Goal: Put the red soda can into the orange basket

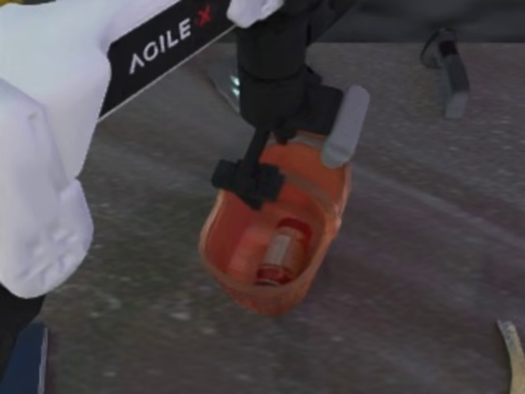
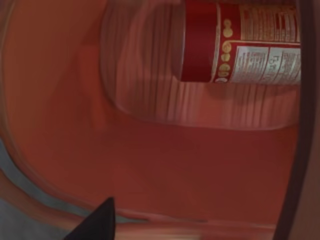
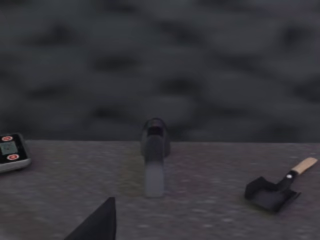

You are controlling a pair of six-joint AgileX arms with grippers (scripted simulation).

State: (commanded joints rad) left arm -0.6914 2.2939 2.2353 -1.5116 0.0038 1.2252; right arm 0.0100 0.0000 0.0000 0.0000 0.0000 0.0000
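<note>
The orange basket [image 1: 316, 193] stands at the middle of the table. The red soda can [image 1: 281, 251] lies on its side on the basket's ribbed bottom, and its label shows in the upper right of the left wrist view [image 2: 240, 42]. My left gripper [image 1: 246, 182] hangs over the far end of the basket, above the can and apart from it, open and holding nothing. One dark fingertip [image 2: 102, 220] shows over the basket's inner wall [image 2: 150, 165]. My right gripper [image 3: 145, 232] is parked out of the top view, open and empty, with one fingertip [image 3: 102, 222] showing.
A grey-and-black handled tool [image 1: 449, 74] lies at the back right [image 3: 154, 150]. Also in the right wrist view are a small device with red buttons [image 3: 10, 152] and a black scoop with a wooden handle [image 3: 274, 191]. My left arm's white links [image 1: 49, 123] cover the table's left.
</note>
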